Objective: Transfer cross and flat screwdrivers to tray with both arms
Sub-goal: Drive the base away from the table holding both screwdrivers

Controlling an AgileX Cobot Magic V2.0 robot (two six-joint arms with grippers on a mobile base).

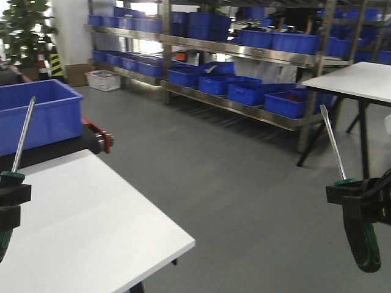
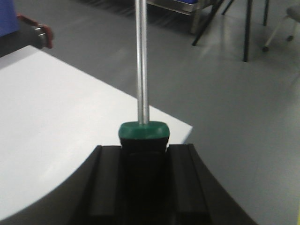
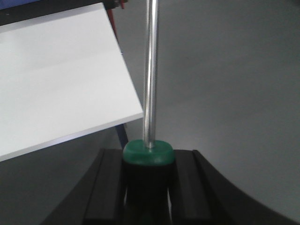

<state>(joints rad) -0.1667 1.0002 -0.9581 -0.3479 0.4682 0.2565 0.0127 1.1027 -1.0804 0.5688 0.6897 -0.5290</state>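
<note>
Both arms are loaded from what I see.

Left gripper [image 1: 12,194] is clamped on the left screwdriver [image 1: 23,135]. The fingers are shut around the handle just below the green collar. The shaft points up and leans a little to the right at the top. The rest of the handle pokes out below the claw at the frame edge. The left wrist cam agrees: the collar sits snug between the two black fingers, with the shaft running straight away from the lens. This one hangs over the white table [image 1: 91,226], at its left side. I can't read the tip type, it's too small.

Right gripper [image 1: 357,196] is closed on the right screwdriver [image 1: 333,145] the same way. The collar is at the top of the fingers and the green-black handle hangs below. The shaft points up and leans left, and the tip looks slightly flared. It's held over the grey floor [image 1: 244,201], well clear of the table's right edge. On the right wrist cam the table sits off to the upper left.

Behind: a blue bin [image 1: 43,113] past the table, a rack [image 1: 244,101] of more blue bins, and a second table [image 1: 360,79] at far right.
</note>
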